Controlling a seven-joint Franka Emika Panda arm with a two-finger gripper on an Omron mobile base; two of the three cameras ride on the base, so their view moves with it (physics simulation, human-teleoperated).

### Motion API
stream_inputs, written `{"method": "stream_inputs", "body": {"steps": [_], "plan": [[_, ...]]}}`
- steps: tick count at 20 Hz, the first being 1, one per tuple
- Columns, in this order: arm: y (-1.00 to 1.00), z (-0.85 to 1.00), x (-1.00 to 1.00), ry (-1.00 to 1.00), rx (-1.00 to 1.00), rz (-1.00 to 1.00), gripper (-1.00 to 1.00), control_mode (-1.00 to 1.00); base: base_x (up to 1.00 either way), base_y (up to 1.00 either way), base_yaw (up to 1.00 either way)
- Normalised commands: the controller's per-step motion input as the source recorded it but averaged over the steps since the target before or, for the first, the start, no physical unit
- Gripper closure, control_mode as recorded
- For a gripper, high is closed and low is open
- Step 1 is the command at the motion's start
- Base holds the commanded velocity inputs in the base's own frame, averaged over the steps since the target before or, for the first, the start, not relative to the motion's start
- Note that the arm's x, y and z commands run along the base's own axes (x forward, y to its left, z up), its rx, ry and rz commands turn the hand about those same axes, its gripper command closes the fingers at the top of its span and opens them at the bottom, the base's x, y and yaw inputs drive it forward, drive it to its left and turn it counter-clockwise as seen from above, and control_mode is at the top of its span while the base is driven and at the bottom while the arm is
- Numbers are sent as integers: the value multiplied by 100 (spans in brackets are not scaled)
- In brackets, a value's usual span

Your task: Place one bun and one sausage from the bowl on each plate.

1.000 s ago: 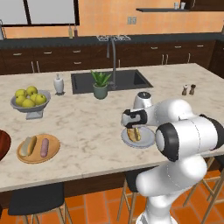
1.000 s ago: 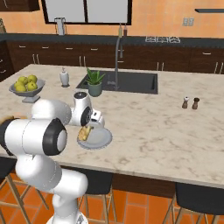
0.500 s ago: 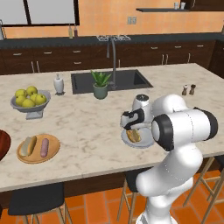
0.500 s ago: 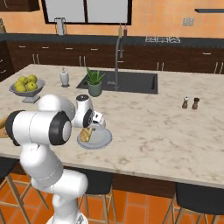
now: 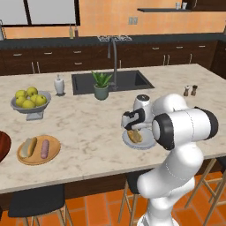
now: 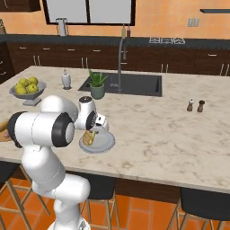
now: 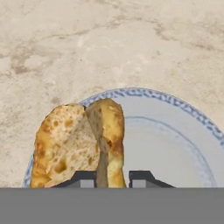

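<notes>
With the jaws barely parted around the split bun [image 7: 81, 146], the gripper [image 7: 113, 177] reads as still closed on it, or only just starting to let go; I can't tell for sure that contact has broken. The dark fingertips [image 7: 142, 178] flank the bun's narrower half, which sits right between them on the pale grey plate [image 7: 175, 144].

What changed: very little; half a second back the hand stood about as low over this plate, and it's still there, with the bun resting on the plate surface beneath the jaws. So the bun looks delivered and release looks like the step in hand.

- Just beyond the jaws: bare plate, blue-patterned rim. No sausage visible on it, though the bun could hide part of the plate.
- Well off to the arm's left: orange-tan plate [image 5: 53, 152] already carrying a bun [image 5: 29, 147] and a sausage [image 5: 44, 148] side by side, so that plate looks done.
- Further left, at frame edge: dark reddish-brown bowl [image 5: 3, 145]; contents not visible.
- Fruit bowl [image 5: 31, 106] behind that plate, not involved.

Judgement: remaining work is one sausage to the grey plate. Risk is the bun tipping or dragging if the fingers lift before fully clear.
</notes>
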Motion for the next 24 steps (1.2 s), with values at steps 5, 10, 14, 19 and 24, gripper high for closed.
{"method": "stream_inputs", "body": {"steps": [5,10,14,19,24], "plan": [[0,0,0,0,0,0,-100,-100,0,0,0],[0,0,0,-1,0,0,-100,-100,0,0,0],[-19,0,-12,-23,0,-2,-100,-100,0,0,0],[-20,-24,-15,-43,0,0,-100,-100,0,0,0],[-5,-61,-17,-33,0,0,-100,-100,0,0,0]]}}
